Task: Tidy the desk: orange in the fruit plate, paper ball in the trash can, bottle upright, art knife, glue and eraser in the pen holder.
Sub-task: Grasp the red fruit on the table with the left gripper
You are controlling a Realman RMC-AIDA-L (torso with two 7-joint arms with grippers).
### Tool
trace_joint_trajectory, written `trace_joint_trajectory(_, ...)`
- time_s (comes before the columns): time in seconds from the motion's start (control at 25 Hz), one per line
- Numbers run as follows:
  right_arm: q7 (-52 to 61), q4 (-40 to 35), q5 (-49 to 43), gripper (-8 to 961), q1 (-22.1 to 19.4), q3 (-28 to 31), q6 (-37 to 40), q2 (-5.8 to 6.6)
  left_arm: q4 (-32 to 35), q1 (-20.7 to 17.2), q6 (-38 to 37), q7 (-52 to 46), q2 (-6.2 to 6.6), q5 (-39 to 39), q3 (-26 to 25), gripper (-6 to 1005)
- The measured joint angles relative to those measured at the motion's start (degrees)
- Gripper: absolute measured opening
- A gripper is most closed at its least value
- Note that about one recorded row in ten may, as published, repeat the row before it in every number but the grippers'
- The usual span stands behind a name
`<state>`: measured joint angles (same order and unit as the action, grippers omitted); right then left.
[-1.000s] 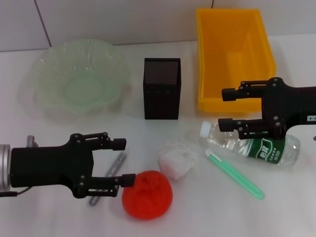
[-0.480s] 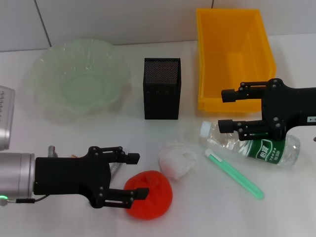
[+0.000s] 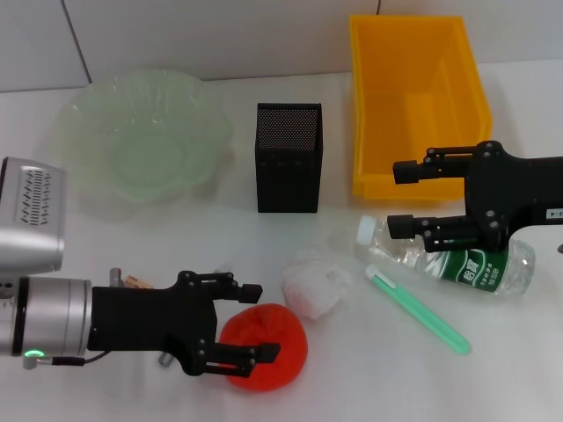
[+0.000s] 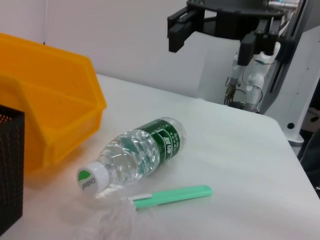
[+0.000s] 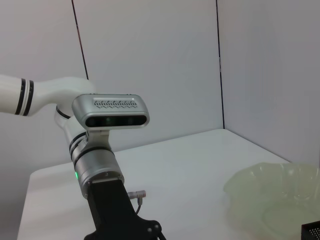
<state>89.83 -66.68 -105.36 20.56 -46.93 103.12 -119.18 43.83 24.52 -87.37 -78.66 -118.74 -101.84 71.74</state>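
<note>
A: Where is the left tool (image 3: pixel 262 321) right now?

B: Low over the near part of the white tabletop (image 3: pixel 510 352), its 2 fingers spread wide on either side of the orange (image 3: pixel 277 345). One finger sits over the fruit's far edge, the other crosses its near side. The tool is released; the orange rests on the tabletop.

A: And the right tool (image 3: pixel 400 195)?

B: It hangs spread apart and gripping nothing, above the neck end of the water bottle (image 3: pixel 457 261). The bottle lies on its side with its white cap (image 3: pixel 366 231) pointing toward the middle of the tabletop, just in front of the yellow bin (image 3: pixel 413 97).

A: What lies between the 2 arms?

B: A crumpled white paper ball (image 3: pixel 315 281), just beyond the orange. A green art knife (image 3: pixel 417 309) lies slantwise near the bottle; the left wrist view shows it just beside the cap.

A: Where are the containers?

B: The black mesh pen holder (image 3: pixel 288 158) stands upright in the middle, with the pale green fruit plate (image 3: pixel 141 141) off to its left and the yellow bin to its right. A small grey stick (image 3: pixel 164 359) peeks out under the left arm; I cannot tell what it is.
</note>
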Motion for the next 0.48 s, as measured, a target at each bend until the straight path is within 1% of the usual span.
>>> trace_joint_trajectory(0.08, 0.0, 0.0, 0.0, 708, 0.0, 0.0, 0.0, 0.0, -1.8, 1.1, 1.9, 0.0, -0.02, 0.2, 1.1, 680)
trace_joint_trajectory(0.28, 0.0, 0.0, 0.0, 708, 0.0, 0.0, 0.0, 0.0, -2.2, 1.4, 2.3, 0.0, -0.02, 0.2, 1.3, 671)
trace_joint_trajectory(0.36, 0.0, 0.0, -0.1, 708, 0.0, 0.0, 0.0, 0.0, -2.9, 1.8, 3.8, 0.0, 0.0, 0.1, 2.9, 667)
trace_joint_trajectory(0.48, -0.1, 0.0, -0.1, 708, 0.1, 0.0, -0.3, 0.0, -2.9, 1.8, 3.8, 0.0, 0.0, 0.1, 2.9, 662)
